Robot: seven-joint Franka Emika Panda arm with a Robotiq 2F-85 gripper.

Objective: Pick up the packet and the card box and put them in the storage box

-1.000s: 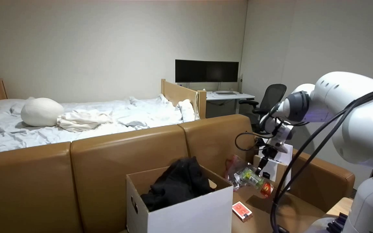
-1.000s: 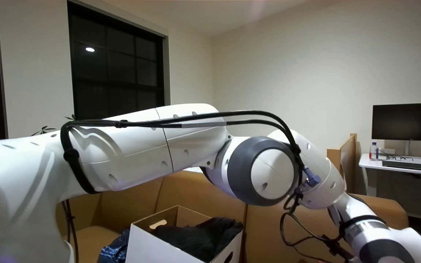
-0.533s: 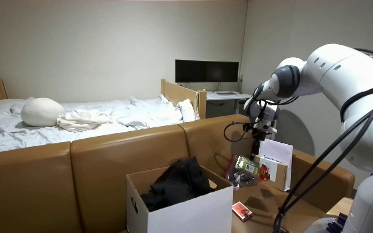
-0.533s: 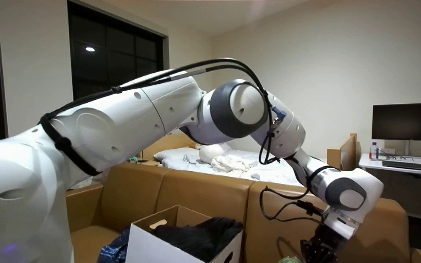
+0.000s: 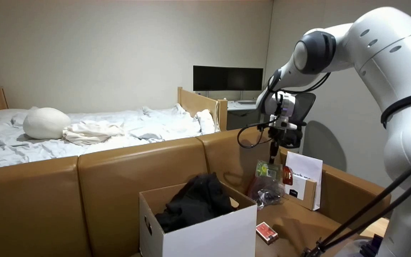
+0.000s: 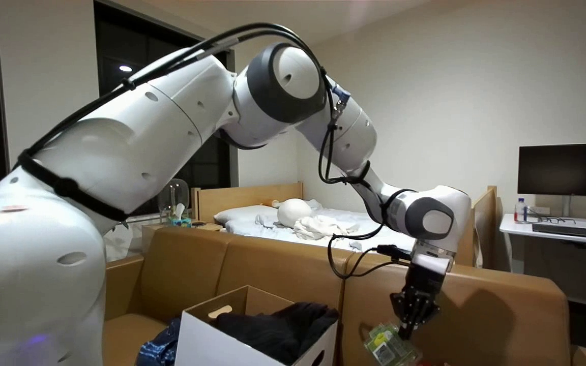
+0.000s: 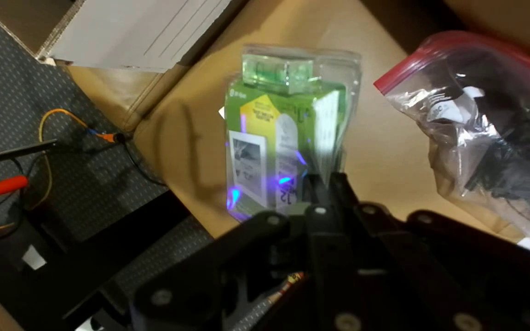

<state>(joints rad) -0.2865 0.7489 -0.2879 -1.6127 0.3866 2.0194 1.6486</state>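
The green, clear-plastic packet (image 7: 279, 133) hangs above the brown leather sofa seat (image 5: 294, 214), pinched by my black gripper (image 6: 406, 333); I judge this the carry, next wanting a swing over the white cardboard storage box (image 5: 209, 233).

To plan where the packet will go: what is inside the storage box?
Black cloth lies heaped inside the storage box. Its bottom and anything under the cloth are covered, so unseen.
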